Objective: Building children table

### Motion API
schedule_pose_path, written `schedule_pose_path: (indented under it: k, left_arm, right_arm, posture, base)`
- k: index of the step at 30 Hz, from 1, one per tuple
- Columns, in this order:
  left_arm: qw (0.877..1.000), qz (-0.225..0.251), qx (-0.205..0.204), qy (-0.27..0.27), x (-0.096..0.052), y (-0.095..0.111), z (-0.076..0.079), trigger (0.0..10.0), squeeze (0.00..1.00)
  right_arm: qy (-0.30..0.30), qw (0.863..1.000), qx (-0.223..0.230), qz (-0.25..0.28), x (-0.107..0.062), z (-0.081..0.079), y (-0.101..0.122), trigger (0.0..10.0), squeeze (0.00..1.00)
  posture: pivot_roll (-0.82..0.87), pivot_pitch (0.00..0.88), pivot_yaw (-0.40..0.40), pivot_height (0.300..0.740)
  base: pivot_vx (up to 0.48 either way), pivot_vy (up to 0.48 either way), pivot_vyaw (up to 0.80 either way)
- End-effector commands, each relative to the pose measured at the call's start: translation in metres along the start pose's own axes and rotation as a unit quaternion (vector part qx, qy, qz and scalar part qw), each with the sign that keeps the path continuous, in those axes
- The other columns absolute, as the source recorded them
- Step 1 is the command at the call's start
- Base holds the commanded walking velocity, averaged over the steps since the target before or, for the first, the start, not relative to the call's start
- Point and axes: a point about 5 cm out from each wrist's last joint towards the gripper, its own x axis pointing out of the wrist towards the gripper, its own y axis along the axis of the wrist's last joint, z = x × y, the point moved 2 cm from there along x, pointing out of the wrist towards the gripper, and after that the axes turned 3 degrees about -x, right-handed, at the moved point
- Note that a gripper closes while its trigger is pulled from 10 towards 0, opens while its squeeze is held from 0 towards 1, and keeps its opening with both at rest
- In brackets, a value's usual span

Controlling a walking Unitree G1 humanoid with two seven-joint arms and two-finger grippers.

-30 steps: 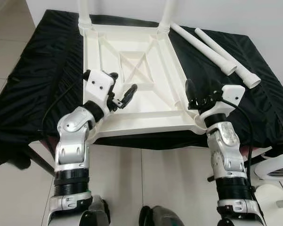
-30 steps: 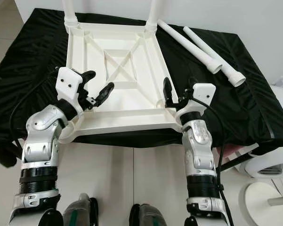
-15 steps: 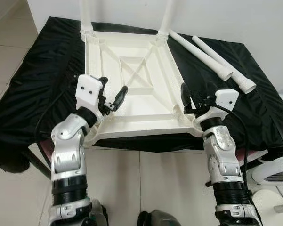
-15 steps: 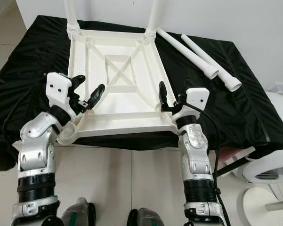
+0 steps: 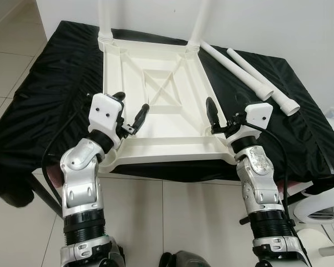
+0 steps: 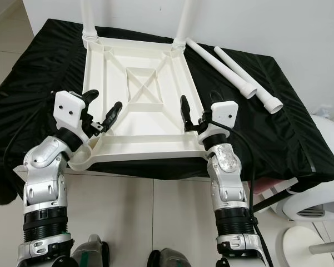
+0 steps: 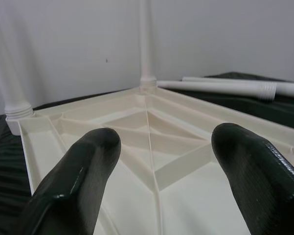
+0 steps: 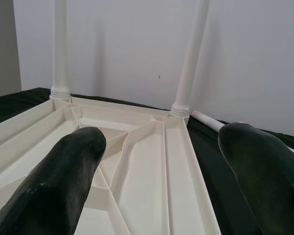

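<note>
One tabletop (image 5: 155, 105), white moulded plastic, lay upside down on black cloth (image 5: 50, 100) at 12 o'clock. Judged light, rigid, smooth and somewhat slippery; best gripped at rim or ribs, not flat panels. Counted two legs already fitted upright in far sockets: far-left leg (image 5: 105, 16), far-right leg (image 5: 202, 19). Counted two loose legs (image 5: 250, 78) lying side by side at 2 o'clock, touching. Judged near two corner sockets unfilled. Left gripper (image 5: 130, 111) spread wide, holding nothing, over near-left rim. Right gripper (image 5: 225, 114) likewise spread, unladen, over near-right corner.
</note>
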Motion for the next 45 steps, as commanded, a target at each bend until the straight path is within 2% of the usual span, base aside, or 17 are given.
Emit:
schedule_pose_path:
  k: [1, 6, 7, 8, 10, 11, 20, 25, 30, 37, 45]
  left_arm:
    - [0.967, 0.0, -0.006, 0.256, -0.007, -0.003, -0.033, 10.0, 0.0]
    - [0.959, -0.028, 0.001, 0.282, -0.016, -0.016, -0.04, 10.0, 0.0]
    - [0.949, -0.043, -0.017, 0.31, -0.022, -0.024, -0.047, 10.0, 0.0]
    - [0.949, -0.043, -0.017, 0.31, -0.022, -0.024, -0.047, 10.0, 0.0]
    - [0.935, -0.069, -0.024, 0.346, -0.03, -0.034, -0.056, 10.0, 0.0]
    - [0.932, -0.075, -0.024, 0.354, -0.032, -0.036, -0.058, 10.0, 0.0]
    - [0.943, -0.052, 0.009, 0.329, -0.023, -0.023, -0.052, 10.0, 0.0]
    - [0.944, -0.043, 0.019, 0.326, -0.02, -0.019, -0.052, 10.0, 0.0]
    - [0.958, -0.025, 0.025, 0.285, -0.013, -0.012, -0.04, 10.0, 0.0]
    - [0.958, -0.02, 0.02, 0.287, -0.008, -0.012, -0.033, 10.0, 0.0]
    - [0.959, -0.019, 0.018, 0.283, -0.006, -0.012, -0.033, 10.0, 0.0]
  right_arm:
    - [-0.005, 1.0, -0.004, 0.001, 0.0, 0.001, -0.001, 10.0, 0.0]
    - [-0.016, 1.0, -0.013, -0.011, -0.004, 0.007, -0.01, 10.0, 0.0]
    - [-0.037, 0.999, -0.014, -0.022, -0.008, 0.017, -0.015, 10.0, 0.0]
    - [-0.037, 0.999, -0.014, -0.022, -0.008, 0.017, -0.015, 10.0, 0.0]
    - [-0.081, 0.995, -0.028, -0.041, -0.015, 0.037, -0.022, 10.0, 0.0]
    - [-0.097, 0.994, -0.029, -0.045, -0.017, 0.044, -0.023, 10.0, 0.0]
    - [-0.096, 0.994, -0.039, -0.042, -0.02, 0.045, -0.022, 10.0, 0.0]
    - [-0.094, 0.994, -0.039, -0.04, -0.02, 0.044, -0.021, 10.0, 0.0]
    - [-0.079, 0.996, -0.037, -0.037, -0.018, 0.037, -0.021, 10.0, 0.0]
    - [-0.07, 0.996, -0.034, -0.033, -0.014, 0.031, -0.021, 10.0, 0.0]
    - [-0.062, 0.997, -0.034, -0.033, -0.011, 0.028, -0.02, 10.0, 0.0]
  posture:
    - [0.11, 0.019, -0.112, 0.74]
    - [0.11, 0.019, -0.102, 0.74]
    - [0.11, 0.018, -0.098, 0.74]
    - [0.11, 0.018, -0.098, 0.74]
    - [0.1, 0.015, -0.093, 0.74]
    - [0.1, 0.015, -0.091, 0.74]
    - [0.07, 0.013, -0.084, 0.74]
    - [0.07, 0.014, -0.084, 0.74]
    - [0.07, 0.018, -0.085, 0.74]
    - [0.07, 0.018, -0.091, 0.74]
    - [0.07, 0.021, -0.096, 0.74]
  base:
    - [0.0, 0.0, 0.0]
    - [0.0, 0.0, 0.0]
    - [0.0, 0.0, 0.0]
    - [0.0, 0.0, 0.0]
    - [0.0, 0.0, 0.0]
    - [0.0, 0.0, 0.0]
    - [0.0, 0.0, 0.0]
    - [0.0, 0.0, 0.0]
    - [0.0, 0.0, 0.0]
    - [0.0, 0.0, 0.0]
    - [0.0, -0.169, 0.0]
